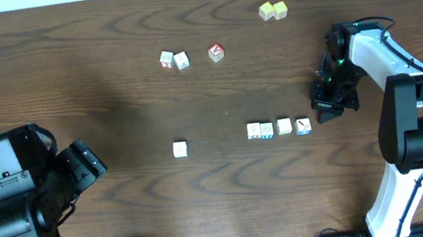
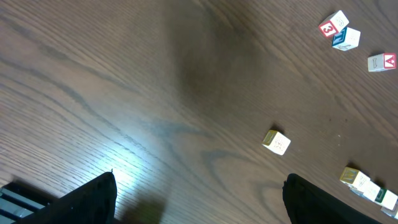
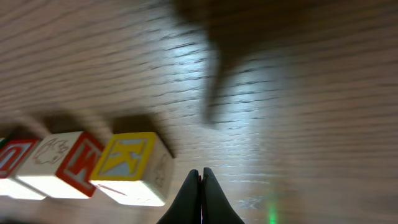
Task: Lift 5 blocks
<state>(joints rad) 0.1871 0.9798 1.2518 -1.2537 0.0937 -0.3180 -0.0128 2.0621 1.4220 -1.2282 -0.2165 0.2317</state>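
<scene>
Several small white blocks stand in a row (image 1: 276, 129) right of the table's middle. Another white block (image 1: 180, 148) sits alone further left. My right gripper (image 1: 324, 117) is shut and empty, low over the table just right of the row's last block (image 1: 302, 126). In the right wrist view its closed tips (image 3: 200, 172) sit beside that block's yellow-lettered face (image 3: 127, 163), and I cannot tell whether they touch it. My left gripper (image 1: 90, 160) hangs open and empty at the near left. Its fingertips (image 2: 106, 186) frame bare wood, with the lone block (image 2: 276, 142) ahead.
Two more white printed cubes (image 1: 174, 59) and a red-faced cube (image 1: 216, 52) lie at the back centre. Two pale yellow cubes (image 1: 273, 11) sit at the back right. The right arm's base (image 1: 416, 138) stands at the near edge, right of centre.
</scene>
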